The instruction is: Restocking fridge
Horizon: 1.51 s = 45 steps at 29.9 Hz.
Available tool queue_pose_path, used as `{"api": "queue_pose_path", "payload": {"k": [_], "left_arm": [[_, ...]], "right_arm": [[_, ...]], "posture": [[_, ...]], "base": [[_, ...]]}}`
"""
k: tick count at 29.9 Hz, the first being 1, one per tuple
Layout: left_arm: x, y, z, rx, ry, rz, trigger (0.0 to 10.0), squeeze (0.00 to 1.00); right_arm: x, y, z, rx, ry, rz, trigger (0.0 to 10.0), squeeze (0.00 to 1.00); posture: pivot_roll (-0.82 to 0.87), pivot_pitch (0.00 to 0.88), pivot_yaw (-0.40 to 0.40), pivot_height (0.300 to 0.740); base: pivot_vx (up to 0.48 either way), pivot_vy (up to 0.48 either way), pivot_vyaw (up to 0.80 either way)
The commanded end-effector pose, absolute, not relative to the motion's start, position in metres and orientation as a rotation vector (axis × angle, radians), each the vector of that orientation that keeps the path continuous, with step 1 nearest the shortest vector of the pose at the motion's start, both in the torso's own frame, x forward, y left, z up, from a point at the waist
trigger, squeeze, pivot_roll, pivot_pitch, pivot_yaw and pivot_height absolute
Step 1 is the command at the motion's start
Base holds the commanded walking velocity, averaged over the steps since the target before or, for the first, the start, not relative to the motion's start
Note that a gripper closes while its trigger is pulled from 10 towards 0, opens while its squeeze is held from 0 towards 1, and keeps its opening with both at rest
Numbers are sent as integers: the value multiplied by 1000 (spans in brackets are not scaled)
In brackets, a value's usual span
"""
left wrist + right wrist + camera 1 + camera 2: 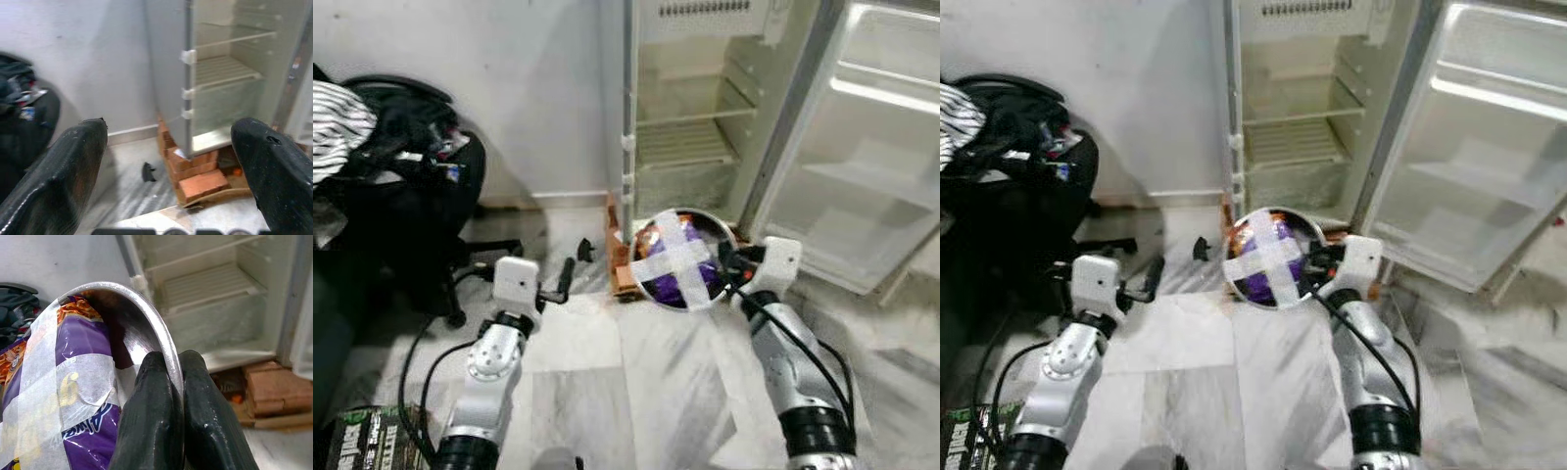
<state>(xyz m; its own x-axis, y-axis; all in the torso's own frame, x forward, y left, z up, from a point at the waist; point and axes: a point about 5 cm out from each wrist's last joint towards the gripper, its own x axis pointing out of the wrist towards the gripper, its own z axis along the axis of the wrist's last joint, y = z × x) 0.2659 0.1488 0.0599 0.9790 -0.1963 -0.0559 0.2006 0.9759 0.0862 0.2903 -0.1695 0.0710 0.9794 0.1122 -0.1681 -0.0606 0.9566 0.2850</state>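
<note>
Right gripper (168,396) pinches the rim of the steel bowl (705,223) — purple packet (671,279) taped inside — just before the open fridge (690,137). Thin edge hold, so a tilt could slip it. Left gripper (171,147) spread, idle.

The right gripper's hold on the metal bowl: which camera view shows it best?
The right wrist view: there the right gripper pinches the metal bowl by its rim, one finger on each side. The eye views show the whole taped bowl held in front of the open fridge, but the fingers are small there.
</note>
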Motion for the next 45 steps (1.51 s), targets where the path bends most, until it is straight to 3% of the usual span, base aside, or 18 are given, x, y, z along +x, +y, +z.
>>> {"api": "queue_pose_path", "payload": {"k": [1,26,40,45], "left_arm": [[268,152,62,108,38,-194,10000,0],[271,150,67,102,24,-184,10000,0],[272,148,67,103,30,-187,10000,0],[271,145,67,101,23,-205,10000,0]], "right_arm": [[294,-164,79,288,149,109,10000,0],[297,-162,82,273,131,124,10000,0],[296,-162,80,276,137,119,10000,0],[296,-163,80,276,138,114,10000,0]], "posture": [[-50,0,16,740],[-49,0,18,740],[-49,0,17,740],[-49,0,18,740]], "base": [[454,0,431],[471,0,50],[375,207,587],[0,0,0]]}}
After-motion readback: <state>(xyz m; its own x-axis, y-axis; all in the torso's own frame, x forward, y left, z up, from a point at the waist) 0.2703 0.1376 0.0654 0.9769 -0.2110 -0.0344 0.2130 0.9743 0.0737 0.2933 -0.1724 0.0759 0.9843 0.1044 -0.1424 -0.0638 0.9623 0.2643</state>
